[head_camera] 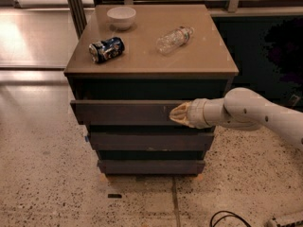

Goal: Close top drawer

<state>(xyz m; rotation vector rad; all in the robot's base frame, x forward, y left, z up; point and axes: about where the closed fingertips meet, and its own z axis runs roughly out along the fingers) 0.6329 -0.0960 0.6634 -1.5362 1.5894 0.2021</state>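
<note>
Top drawer (120, 112): its front stands slightly proud of the cabinet (151, 65), nearly closed. Gripper (179, 114): clenched to a blunt tip and grasping nothing, it presses the front toward its 3 o'clock end, presumably because the handleless face allows only pushing.

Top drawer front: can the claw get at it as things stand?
Probably yes: the claw sits at the top drawer front, right of centre, seemingly touching it, with nothing between them.
</note>
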